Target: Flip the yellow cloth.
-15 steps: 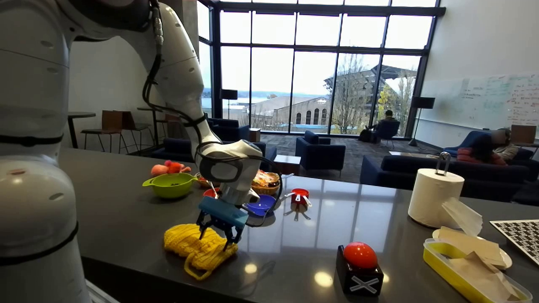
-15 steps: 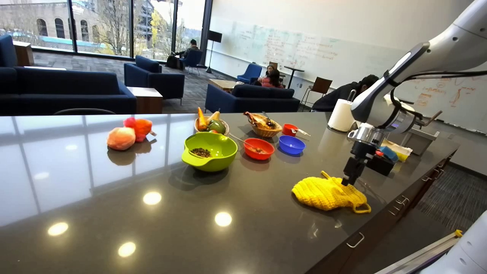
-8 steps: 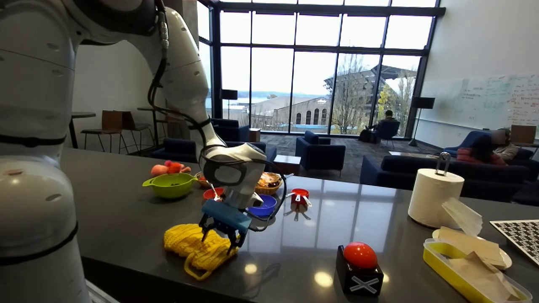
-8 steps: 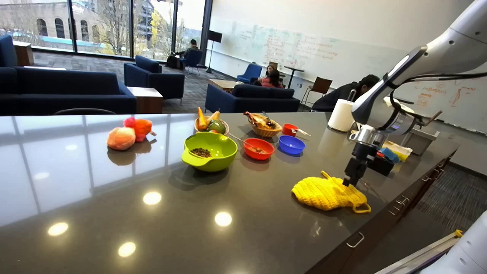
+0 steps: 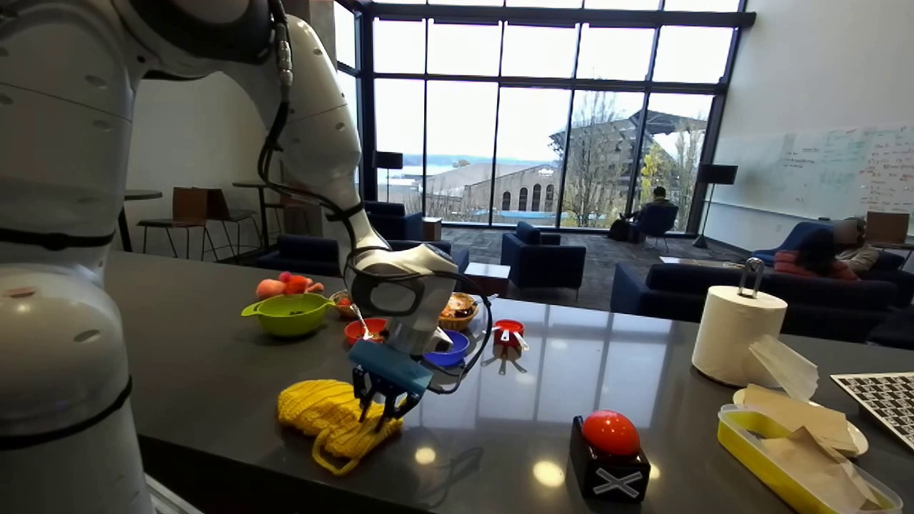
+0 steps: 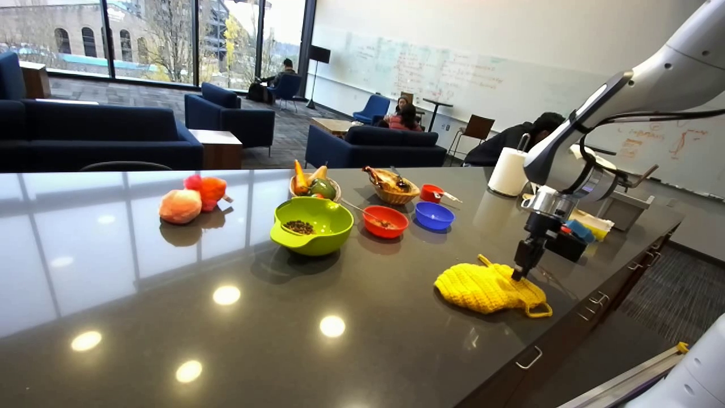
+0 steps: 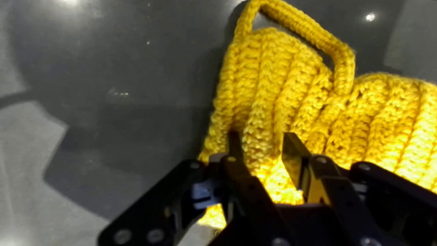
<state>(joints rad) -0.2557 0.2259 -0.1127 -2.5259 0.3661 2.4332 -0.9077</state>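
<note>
The yellow cloth [image 5: 314, 403], ribbed and knitted with loops at its edge, lies bunched on the dark counter in both exterior views. My gripper [image 5: 372, 422] points down at the end of the cloth near the counter's front edge. Up close in the wrist view, the cloth [image 7: 280, 78] fills the middle and right, with one loop at the top. My gripper [image 7: 261, 137] is partly open there, a ridge of knit showing in the gap. Both fingertips seem to touch the cloth or hover just above it; whether they press into it I cannot tell.
A green bowl [image 6: 334, 232], a red bowl [image 6: 391, 229] and a blue bowl [image 6: 435, 216] stand beyond the cloth. A red button on a black box [image 5: 610, 457], a paper towel roll [image 5: 735, 339] and a yellow-sided container [image 5: 771, 464] are further along the counter.
The jaws have come closer together. My gripper has shifted slightly right and toward the counter's front edge. The cloth looks the same.
</note>
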